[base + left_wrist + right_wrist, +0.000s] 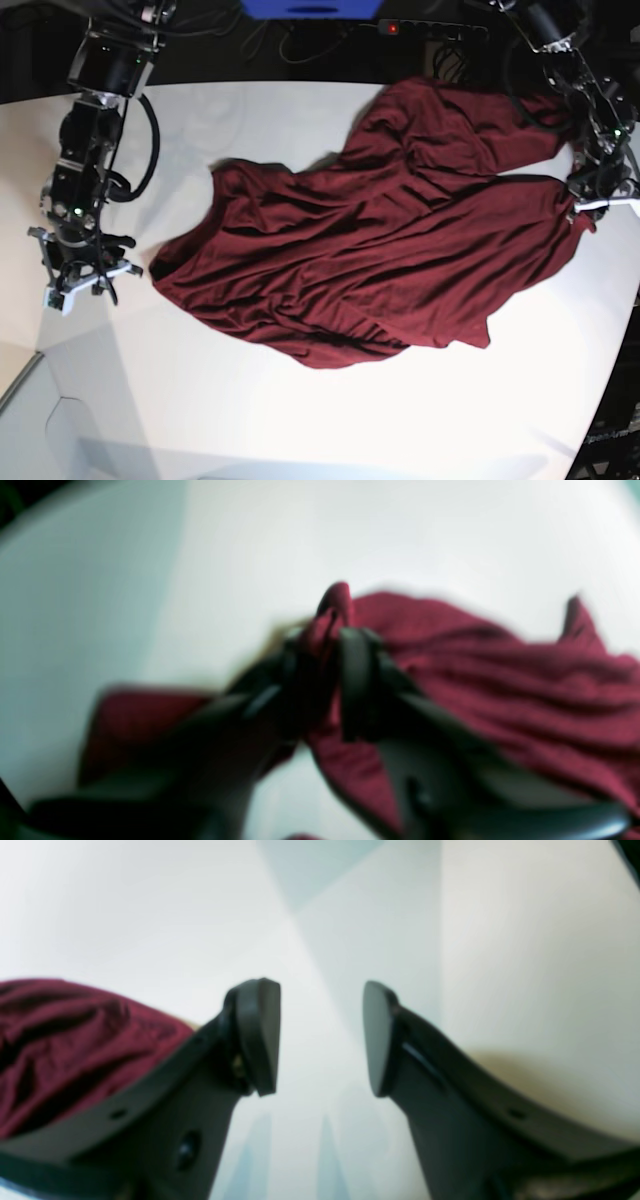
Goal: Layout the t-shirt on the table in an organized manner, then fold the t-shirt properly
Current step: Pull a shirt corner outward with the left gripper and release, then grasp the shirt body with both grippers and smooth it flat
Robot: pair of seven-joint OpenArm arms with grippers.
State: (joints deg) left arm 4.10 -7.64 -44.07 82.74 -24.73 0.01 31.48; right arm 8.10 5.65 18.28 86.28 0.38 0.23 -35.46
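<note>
Base view: the dark maroon t-shirt (380, 250) lies crumpled and spread across the middle and far right of the white counter (300, 420), with many wrinkles, one part reaching toward the far edge and its left tip ending near the left side. The left hand (590, 205) sits at the shirt's right edge, touching the cloth there. The right hand (82, 275) hangs over bare counter just beside the shirt's left tip, apart from it.

In the left wrist view, which is blurred, the left hand (320, 650) has a bunched ridge of maroon fabric (500, 680) standing between its dark fingers (355, 680), which are opening to let go of the cloth.

In the right wrist view the right hand (320, 1037) is released, its two pads (260, 1035) standing well apart with only white counter (525, 965) between them; a fold of the shirt (75, 1040) lies off to the left.
</note>
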